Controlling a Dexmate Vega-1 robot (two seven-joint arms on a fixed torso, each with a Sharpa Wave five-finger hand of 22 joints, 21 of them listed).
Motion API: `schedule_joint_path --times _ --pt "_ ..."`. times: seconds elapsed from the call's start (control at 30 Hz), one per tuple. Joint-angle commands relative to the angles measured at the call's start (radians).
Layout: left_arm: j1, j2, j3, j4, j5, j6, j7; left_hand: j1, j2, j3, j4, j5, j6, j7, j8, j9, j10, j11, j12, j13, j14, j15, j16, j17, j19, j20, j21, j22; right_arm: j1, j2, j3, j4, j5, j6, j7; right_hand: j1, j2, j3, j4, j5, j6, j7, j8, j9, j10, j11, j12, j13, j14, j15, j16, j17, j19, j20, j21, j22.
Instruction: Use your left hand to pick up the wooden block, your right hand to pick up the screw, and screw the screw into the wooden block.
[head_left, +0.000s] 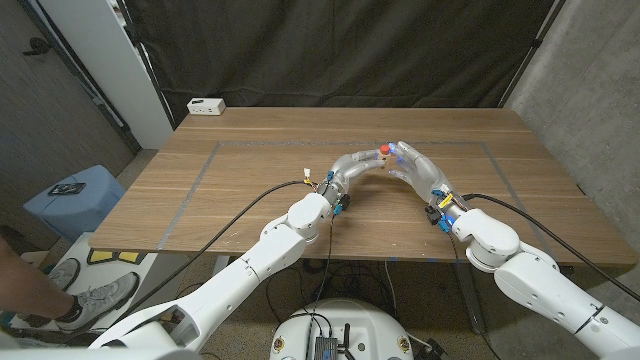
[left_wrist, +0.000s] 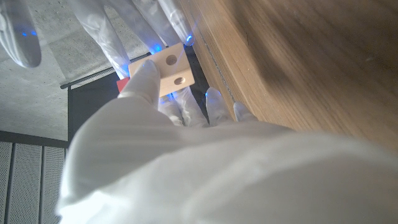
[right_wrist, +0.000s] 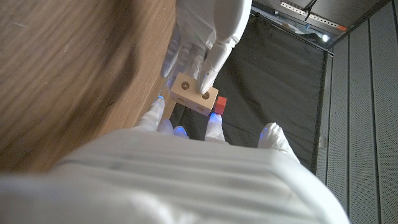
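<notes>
We see the wooden table (head_left: 250, 140); just past its centre, toward one o'clock, the left hand (head_left: 352, 168) grips the wooden block (left_wrist: 169, 70), holes exposed for threading, while the right hand (head_left: 418, 165) pinches the red-headed screw (right_wrist: 220, 104) beside it.

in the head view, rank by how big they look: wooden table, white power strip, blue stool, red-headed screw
1. Brown wooden table
2. Light blue stool, partly cut off by the table
3. White power strip
4. Red-headed screw, smallest

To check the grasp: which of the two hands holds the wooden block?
The left hand: its thumb presses on the wooden block; the right hand reaches in opposite it.
</notes>
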Motion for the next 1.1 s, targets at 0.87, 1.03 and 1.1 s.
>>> schedule_joint_path --times 0.87,1.03,1.1 --pt "0.005 0.010 -0.001 -0.014 0.002 0.005 -0.001 -0.005 0.009 0.004 0.004 0.006 0.010 0.000 0.004 0.002 0.010 -0.001 0.009 0.003 0.011 -0.062 0.005 0.001 0.007 0.005 0.004 0.004 -0.037 0.010 0.003 -0.024 -0.044 0.025 -0.030 0.017 0.012 0.006 -0.011 0.006 0.090 0.022 0.015 0.006 0.026 -0.017 0.012 0.003 0.005 -0.013 0.008 -0.004 0.055 -0.073 0.011 0.000" --pt "0.006 0.013 -0.002 -0.018 0.003 0.005 0.000 -0.004 0.010 0.005 0.004 0.006 0.010 -0.002 0.005 0.002 0.012 0.000 0.009 0.003 0.010 -0.061 0.005 0.002 0.007 0.005 0.004 0.004 -0.043 0.012 0.003 -0.029 -0.049 0.027 -0.033 0.018 0.012 0.007 -0.012 0.006 0.102 0.027 0.017 0.006 0.029 -0.018 0.012 0.002 0.007 -0.014 0.009 -0.004 0.058 -0.074 0.010 0.000" --pt "0.007 0.014 -0.003 -0.019 0.002 0.006 0.000 -0.004 0.009 0.005 0.004 0.006 0.010 -0.002 0.005 0.002 0.012 -0.001 0.010 0.003 0.011 -0.062 0.005 0.001 0.007 0.004 0.004 0.004 -0.046 0.013 0.004 -0.032 -0.047 0.024 -0.037 0.019 0.012 0.007 -0.012 0.006 0.106 0.027 0.018 0.006 0.029 -0.018 0.012 0.002 0.008 -0.014 0.009 -0.004 0.059 -0.075 0.010 0.000"
